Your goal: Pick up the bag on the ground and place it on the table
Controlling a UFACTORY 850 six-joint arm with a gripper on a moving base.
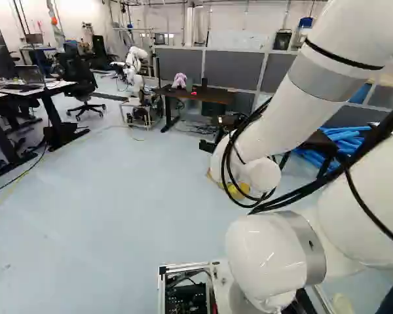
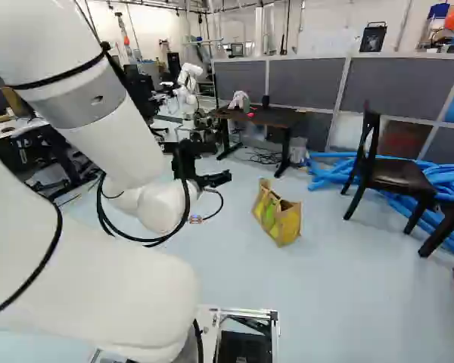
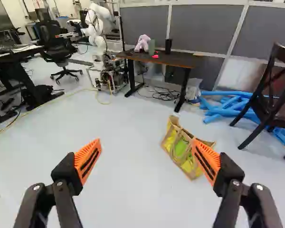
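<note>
Pincer [image 3: 147, 142] is spread wide, w/ nothing b/w its orange pads [image 3: 88, 161]; floor [image 3: 128, 190] is seen thru the gap. Bag [image 3: 183, 152], brown w/ yellow & green, is set on the floor ahead, off to the side of the finger nearer the dark chair [image 3: 270, 102], & is partly covered by that finger in the wrist view. No contact can be made out. A loop handle [image 3: 173, 145] is seen on the bag's face. In the right base view the bag is shown whole, well apart from the arm [image 2: 110, 144]; in the left base view it's mostly hidden by the arm. Beyond the bag: blue tubes [image 3: 228, 107] on the floor, & the dark table [image 3: 180, 60], prob. the drop-off, w/ a plush toy [image 3: 143, 42] & a dark cup [image 3: 168, 46] on top. Step in hand is judged to be the approach, pre-grasp; lift & placing are still to be done. For the next move, pincer should be shifted sideways to line up w/ the bag, then brought fwd & down, fingers kept apart, so that handle or top edge is taken b/w the pads. If lowered off-centre, bag could be knocked over.
</note>
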